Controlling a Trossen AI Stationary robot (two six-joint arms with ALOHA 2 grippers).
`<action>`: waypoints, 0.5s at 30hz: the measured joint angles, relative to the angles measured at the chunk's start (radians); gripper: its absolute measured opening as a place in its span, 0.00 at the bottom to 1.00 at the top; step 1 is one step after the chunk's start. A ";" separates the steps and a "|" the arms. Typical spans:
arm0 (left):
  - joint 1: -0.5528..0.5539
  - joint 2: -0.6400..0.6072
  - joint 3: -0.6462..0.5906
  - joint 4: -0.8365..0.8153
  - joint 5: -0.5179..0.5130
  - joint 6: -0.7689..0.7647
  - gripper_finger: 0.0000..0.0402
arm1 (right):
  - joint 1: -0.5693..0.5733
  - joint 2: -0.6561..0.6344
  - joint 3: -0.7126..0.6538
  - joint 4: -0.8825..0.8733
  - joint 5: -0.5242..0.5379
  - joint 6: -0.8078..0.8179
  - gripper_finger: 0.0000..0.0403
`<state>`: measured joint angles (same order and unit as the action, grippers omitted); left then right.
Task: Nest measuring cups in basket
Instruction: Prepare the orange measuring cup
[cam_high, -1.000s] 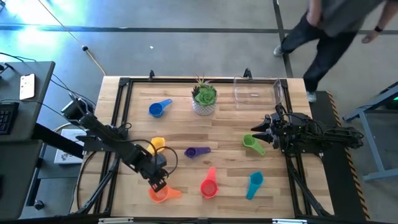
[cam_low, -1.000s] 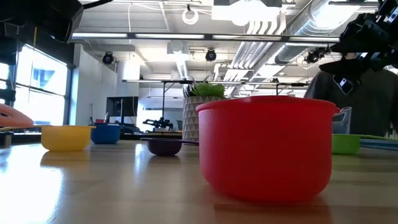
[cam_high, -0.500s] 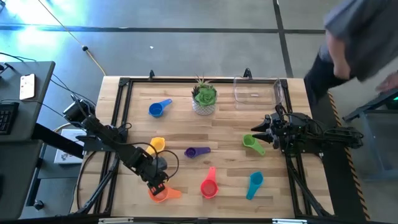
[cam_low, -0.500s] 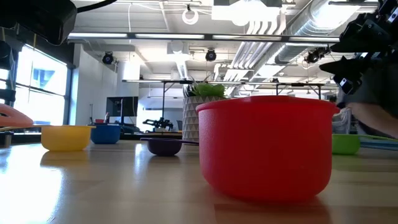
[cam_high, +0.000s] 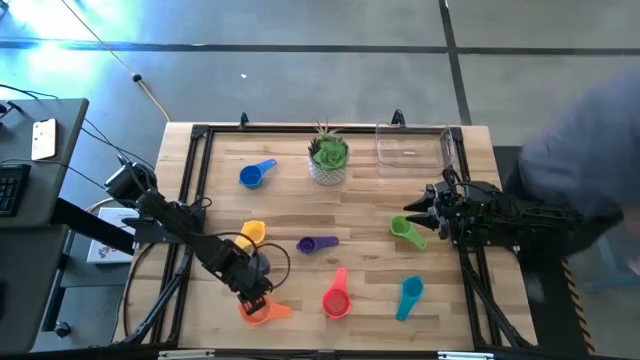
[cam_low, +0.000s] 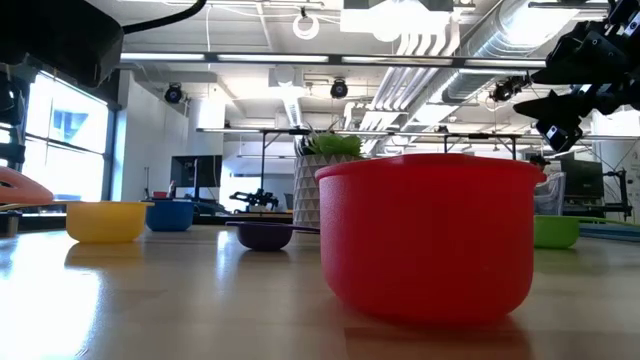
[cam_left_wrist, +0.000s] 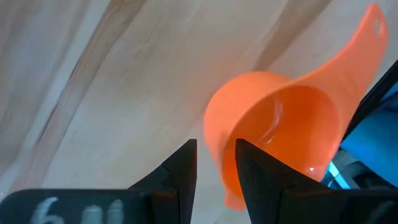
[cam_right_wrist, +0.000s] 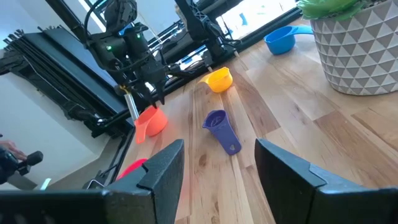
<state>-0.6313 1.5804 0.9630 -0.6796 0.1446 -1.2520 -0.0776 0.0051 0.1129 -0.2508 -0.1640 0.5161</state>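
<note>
The orange cup (cam_high: 258, 312) lies near the table's near-left edge, handle toward the right. My left gripper (cam_high: 255, 296) is over it from above, fingers a narrow gap apart and astride its rim (cam_left_wrist: 217, 165). My right gripper (cam_high: 415, 213) is open and hovers at the table's right side, just beyond the green cup (cam_high: 406, 231), touching nothing. The blue (cam_high: 255, 175), yellow (cam_high: 252, 232), purple (cam_high: 317, 243), red-pink (cam_high: 337, 297) and teal (cam_high: 409, 295) cups lie scattered on the wood. The clear basket (cam_high: 412, 144) stands at the far right. My left gripper points down at the orange cup. One finger (cam_left_wrist: 180, 171) stands outside the wall and the other (cam_left_wrist: 261, 177) over the inside. Some wood shows between the outer finger and the wall, so I cannot tell whether either finger touches. The cup rests on the table.
A white pot with a green plant (cam_high: 328, 160) stands at the far middle, left of the basket. A person (cam_high: 590, 150) is close by the table's right edge, behind my right arm. Bare wood lies between the cups in the middle.
The person has walked from beyond the table's far right corner down along its right side. My left gripper has stayed over the orange cup, and the cup has not moved.
</note>
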 joint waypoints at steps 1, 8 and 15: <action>0.000 0.006 0.000 -0.001 0.000 0.002 0.25 | 0.000 0.000 0.000 0.000 0.000 0.000 0.47; 0.003 0.045 0.000 0.006 0.002 0.008 0.25 | 0.000 0.000 0.000 0.000 0.000 0.000 0.47; 0.016 0.048 0.000 0.032 0.003 -0.003 0.10 | 0.000 0.000 0.000 0.000 0.003 0.000 0.47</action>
<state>-0.6156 1.6279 0.9630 -0.6474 0.1475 -1.2548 -0.0776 0.0051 0.1131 -0.2508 -0.1607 0.5163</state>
